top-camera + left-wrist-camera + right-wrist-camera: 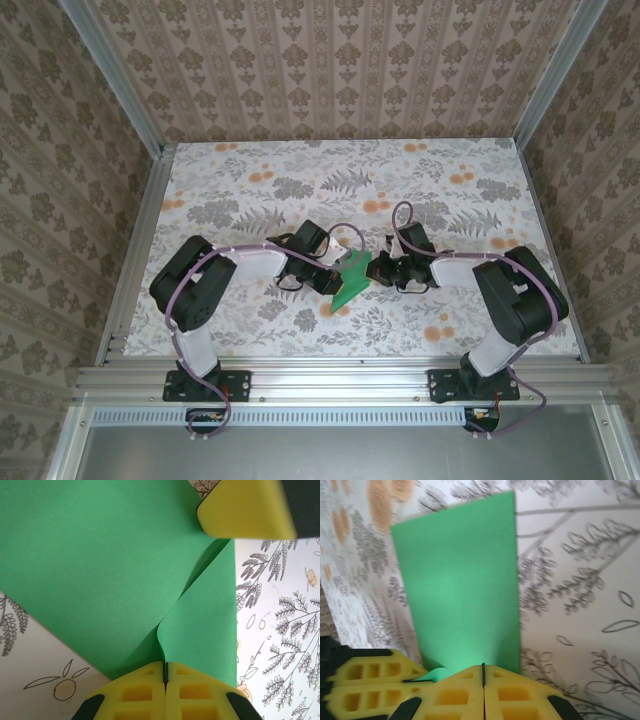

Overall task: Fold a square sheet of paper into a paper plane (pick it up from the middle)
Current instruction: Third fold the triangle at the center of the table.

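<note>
Left wrist view: left gripper (165, 670) fingers clamp the square sheet of paper (100, 570) at six o'clock; right gripper (483, 672) fingers are shut on top of it. Best to hold firm and align edges before creasing.

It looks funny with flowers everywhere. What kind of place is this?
Probably a small robot test booth: the left arm and right arm are bolted to a metal rail, patterned walls box in the floral table, and the left arm holds green paper.
</note>
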{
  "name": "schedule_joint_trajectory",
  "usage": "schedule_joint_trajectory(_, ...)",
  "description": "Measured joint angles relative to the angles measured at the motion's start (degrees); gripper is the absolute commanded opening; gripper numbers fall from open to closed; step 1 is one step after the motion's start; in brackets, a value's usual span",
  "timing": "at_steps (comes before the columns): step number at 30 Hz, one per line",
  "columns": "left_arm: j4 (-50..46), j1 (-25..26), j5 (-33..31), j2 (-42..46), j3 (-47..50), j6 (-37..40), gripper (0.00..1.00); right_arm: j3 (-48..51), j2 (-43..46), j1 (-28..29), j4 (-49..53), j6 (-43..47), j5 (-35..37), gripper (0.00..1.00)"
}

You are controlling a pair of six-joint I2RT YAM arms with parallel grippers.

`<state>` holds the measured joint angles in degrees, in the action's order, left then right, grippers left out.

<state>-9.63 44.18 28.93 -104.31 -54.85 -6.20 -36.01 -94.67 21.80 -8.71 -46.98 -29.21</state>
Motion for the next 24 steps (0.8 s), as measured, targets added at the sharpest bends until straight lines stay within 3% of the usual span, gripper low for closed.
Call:
schedule_joint_trajectory(10,-0.24,0.04,0.0,0.0,-0.09,0.2,0.0,1.99,-0.22,-0.55,-3.89,-1.2,-1.42,0.09)
schedule_joint_trajectory(16,-0.24,0.04,0.0,0.0,-0.09,0.24,0.0,1.55,6.19,-0.22,0.57,-1.27,-1.25,0.08)
schedule_joint_trajectory(24,-0.24,0.04,0.0,0.0,-0.09,0.24,0.0,1.03,3.96,5.05,-3.67,-4.57,-1.27,0.08)
